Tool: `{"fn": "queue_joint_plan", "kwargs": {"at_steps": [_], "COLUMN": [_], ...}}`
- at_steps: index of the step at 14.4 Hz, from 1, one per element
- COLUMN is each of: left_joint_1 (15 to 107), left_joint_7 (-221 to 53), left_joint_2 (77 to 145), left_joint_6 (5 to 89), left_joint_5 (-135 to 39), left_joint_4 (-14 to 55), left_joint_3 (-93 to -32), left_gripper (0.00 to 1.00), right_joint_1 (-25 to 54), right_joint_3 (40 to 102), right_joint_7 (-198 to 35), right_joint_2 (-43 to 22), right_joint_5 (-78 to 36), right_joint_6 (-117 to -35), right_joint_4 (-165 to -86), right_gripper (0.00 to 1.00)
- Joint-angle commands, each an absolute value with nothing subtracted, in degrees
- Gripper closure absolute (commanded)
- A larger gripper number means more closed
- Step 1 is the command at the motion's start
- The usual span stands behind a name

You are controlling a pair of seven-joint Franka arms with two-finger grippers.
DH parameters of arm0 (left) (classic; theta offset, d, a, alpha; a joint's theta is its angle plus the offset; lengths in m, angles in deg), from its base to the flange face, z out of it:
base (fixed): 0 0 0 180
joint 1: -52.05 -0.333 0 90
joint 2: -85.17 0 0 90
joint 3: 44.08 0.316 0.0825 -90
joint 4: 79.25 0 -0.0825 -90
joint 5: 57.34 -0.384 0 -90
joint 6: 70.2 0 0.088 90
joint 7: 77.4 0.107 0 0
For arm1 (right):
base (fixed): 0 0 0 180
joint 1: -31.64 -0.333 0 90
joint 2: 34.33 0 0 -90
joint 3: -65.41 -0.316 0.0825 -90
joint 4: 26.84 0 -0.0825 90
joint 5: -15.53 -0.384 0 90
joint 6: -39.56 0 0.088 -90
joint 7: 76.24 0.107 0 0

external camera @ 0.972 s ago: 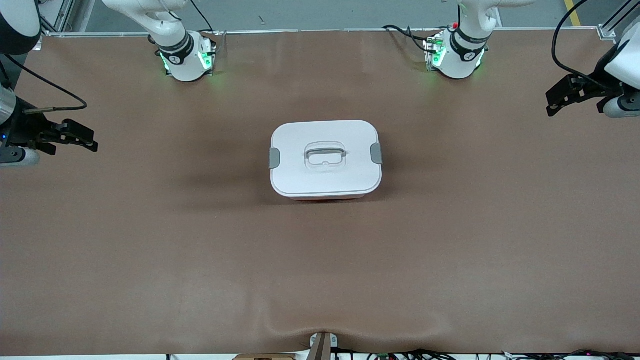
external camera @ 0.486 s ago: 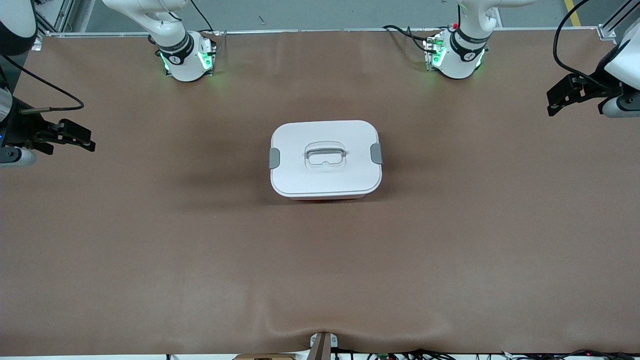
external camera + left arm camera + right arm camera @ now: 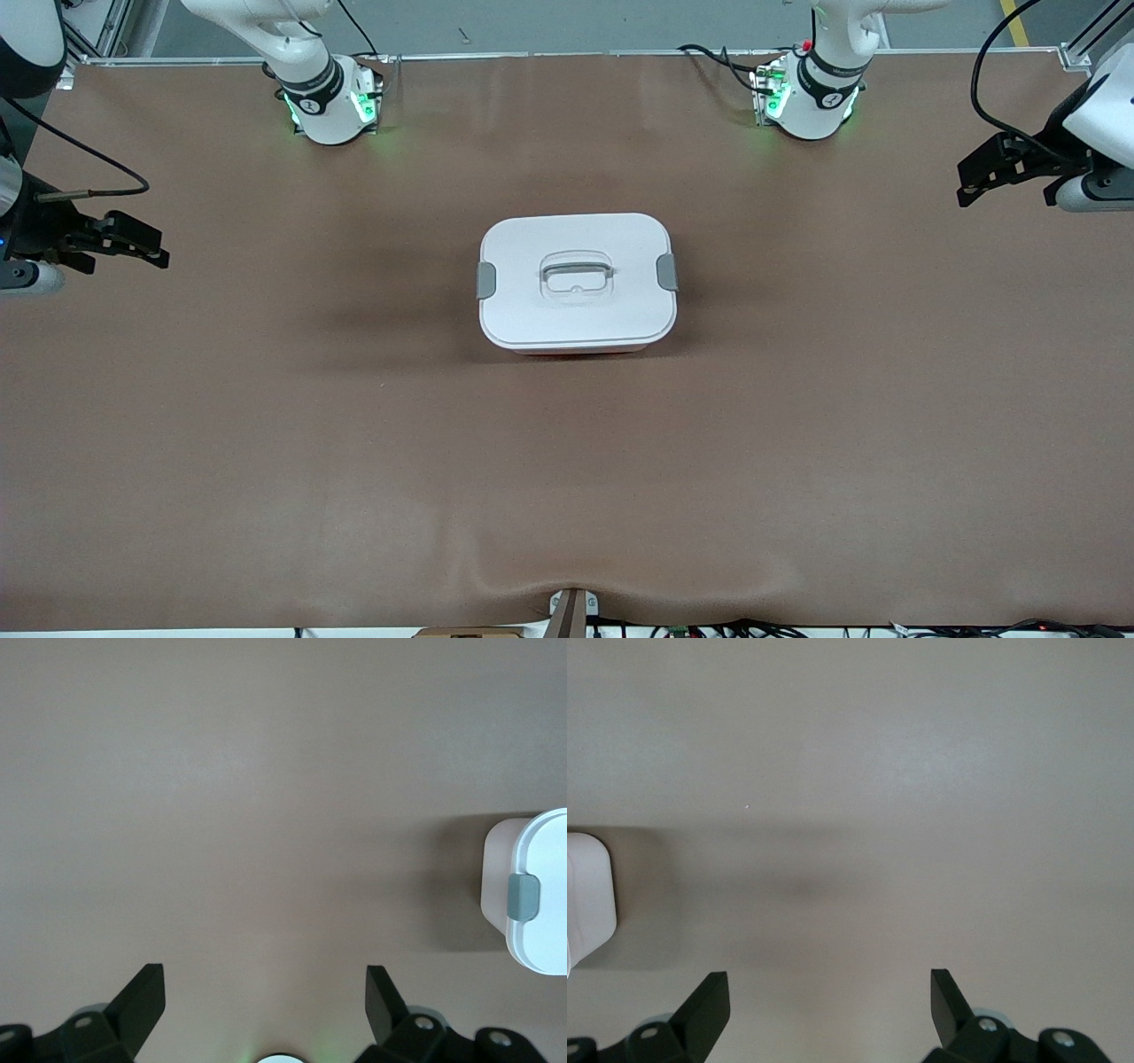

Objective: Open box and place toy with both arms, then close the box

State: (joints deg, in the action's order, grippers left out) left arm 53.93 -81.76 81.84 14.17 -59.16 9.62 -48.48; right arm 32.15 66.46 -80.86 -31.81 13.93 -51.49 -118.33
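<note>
The box [image 3: 576, 283] stands shut in the middle of the table, its white lid held by a grey clip [image 3: 485, 280] at each end, with a recessed clear handle [image 3: 577, 275] on top. A thin strip of the tub shows under the lid's near edge. The toy is out of view. My left gripper [image 3: 967, 182] hangs open and empty over the left arm's end of the table, well apart from the box. In the left wrist view, the gripper [image 3: 264, 983] faces bare mat with the box [image 3: 532, 904] off to one side. My right gripper [image 3: 158, 248] hangs open and empty over the right arm's end; its wrist view [image 3: 829, 985] catches only a box corner [image 3: 586, 895].
A brown mat [image 3: 354, 443] covers the whole table. The two arm bases [image 3: 328, 102] [image 3: 811, 97] stand with green lights along the edge farthest from the front camera. Cables and a small bracket [image 3: 571, 611] sit at the near edge.
My left gripper has shifted slightly toward the middle of the table. My right gripper drew back a little toward its end earlier, then held still. The box has not moved.
</note>
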Motion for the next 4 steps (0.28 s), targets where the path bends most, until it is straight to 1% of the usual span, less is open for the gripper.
{"fn": "queue_joint_plan", "kwargs": {"at_steps": [1, 4], "left_joint_1": [54.2, 54.2], "left_joint_7": [-80.9, -80.8], "left_joint_2": [81.7, 81.8], "left_joint_6": [13.7, 13.7], "left_joint_5": [-58.1, -58.3], "left_joint_4": [9.5, 9.4], "left_joint_3": [-48.1, -48.0], "left_gripper": [0.0, 0.0], "right_joint_1": [33.0, 33.1], "right_joint_3": [65.8, 65.9], "right_joint_7": [-81.5, -81.6], "right_joint_2": [-32.4, -32.4], "right_joint_5": [13.4, 13.8], "right_joint_6": [-51.3, -51.5], "right_joint_4": [-118.8, -118.6], "right_gripper": [0.0, 0.0]}}
